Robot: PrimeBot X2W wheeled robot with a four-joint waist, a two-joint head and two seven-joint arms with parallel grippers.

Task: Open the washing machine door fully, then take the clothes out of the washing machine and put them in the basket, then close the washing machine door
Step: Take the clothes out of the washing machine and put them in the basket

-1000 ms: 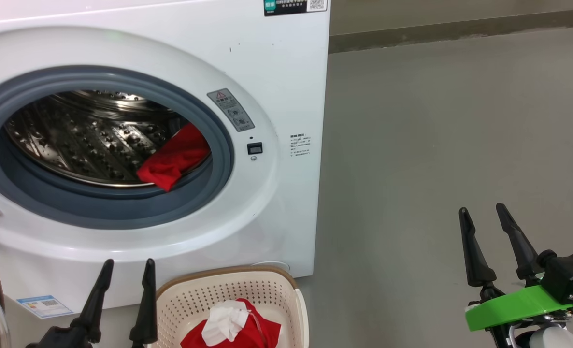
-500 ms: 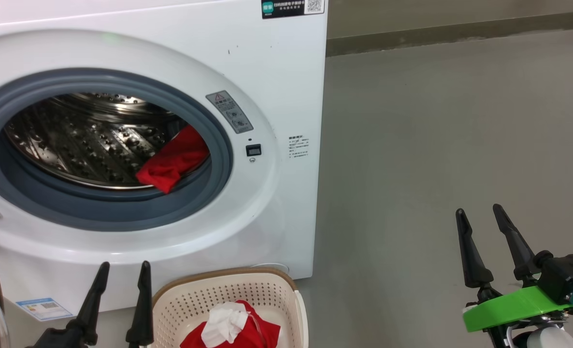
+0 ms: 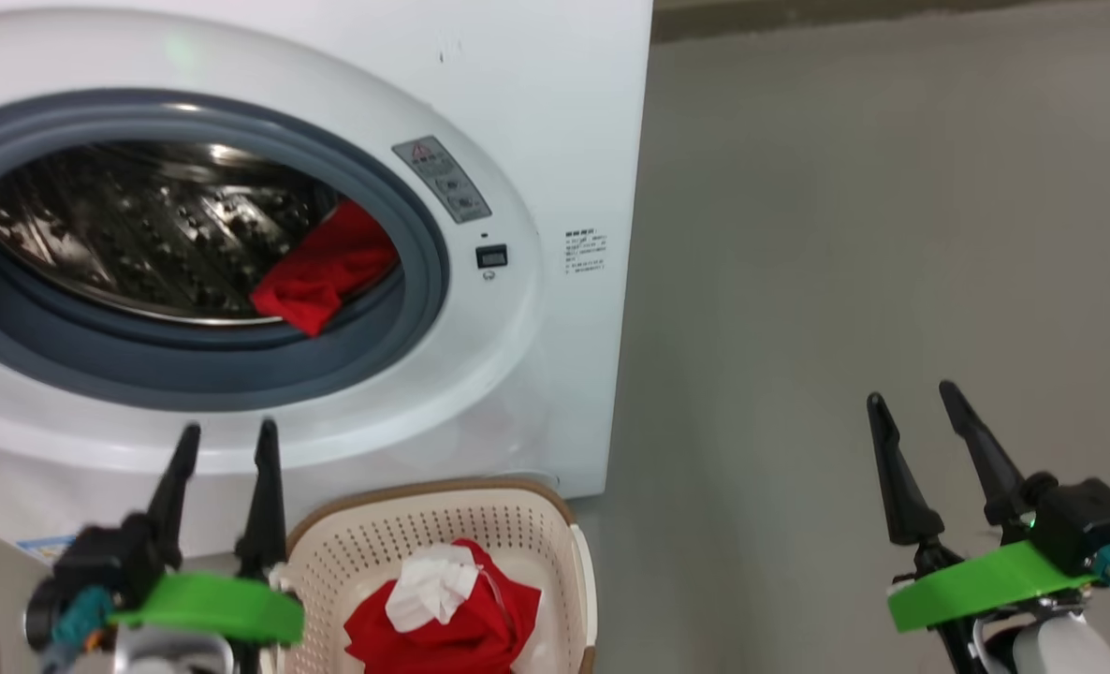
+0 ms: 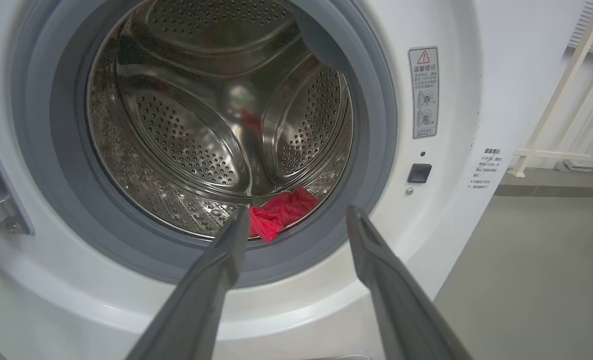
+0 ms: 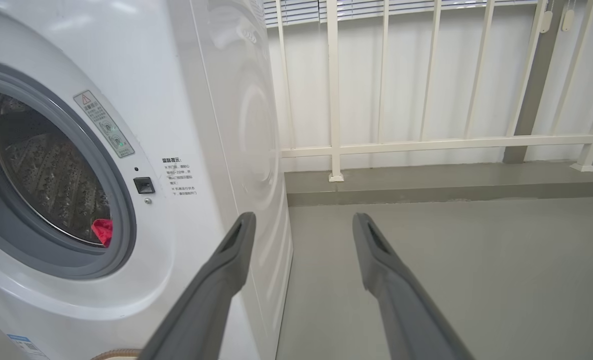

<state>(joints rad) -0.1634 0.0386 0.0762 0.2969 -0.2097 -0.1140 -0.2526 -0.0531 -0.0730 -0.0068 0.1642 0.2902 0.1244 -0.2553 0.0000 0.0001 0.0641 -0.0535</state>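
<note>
The left tool [image 3: 227,429] has moved toward the washer's [image 3: 555,140] mouth — spread wide, empty — likely reaching for the red garment [image 3: 321,267] just inside the washer. Other clothes [image 3: 443,608] fill the basket [image 3: 424,529] below the washer; the right tool [image 3: 912,393], also open, idles right of it.

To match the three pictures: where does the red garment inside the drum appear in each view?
Head view: red garment upper left, at the lower right of the drum.
Left wrist view: garment near centre, on the drum's bottom.
Right wrist view: garment small, far left, low in the drum.
Shared landmark: black latch slot, right of the opening.
</note>
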